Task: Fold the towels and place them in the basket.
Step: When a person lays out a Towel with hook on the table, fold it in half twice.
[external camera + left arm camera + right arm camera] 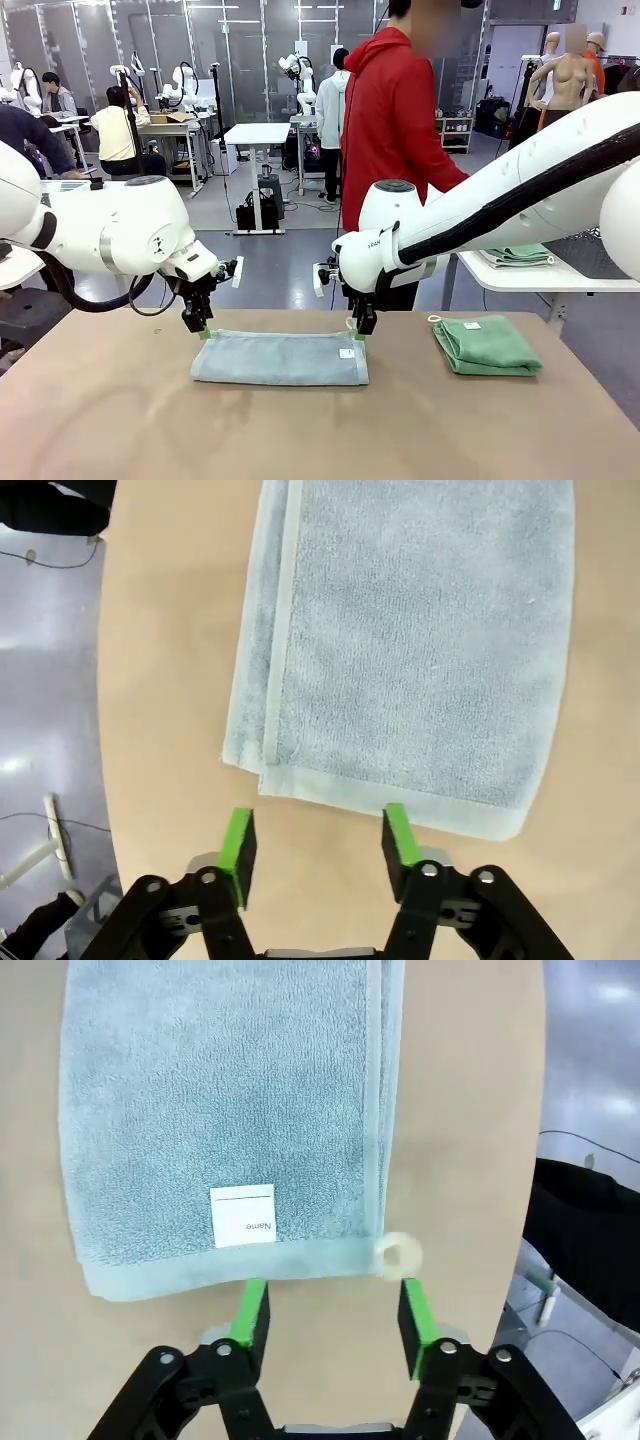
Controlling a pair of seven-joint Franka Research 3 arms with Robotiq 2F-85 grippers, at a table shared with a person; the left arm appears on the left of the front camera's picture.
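Your blue-grey towel point(280, 358) lies folded in a long strip, parallel to the far edge of the desk point(300, 440) and close to it, about midway along. The left pincer point(204, 331) hangs at the strip's left short end and the right pincer point(361, 330) at its right short end. Both stand wide open and hold nothing.

The whole near half of the desk is bare, so you have open room toward the robot's side. A strip of bare desk also separates the blue-grey towel from the mint green towel point(487, 346), which sits folded near the far right corner.

Count two towels on the desk (one of each colour) and two pincers.

The left wrist view puts the left pincer point(318, 840) just off the towel's point(420, 630) short hem, and it shows stacked layer edges along one long side. The right wrist view puts the right pincer point(333, 1312) just off the other hem of the towel point(220, 1090). It also shows a white tag point(243, 1216) and a small white loop point(398, 1255) at the corner.
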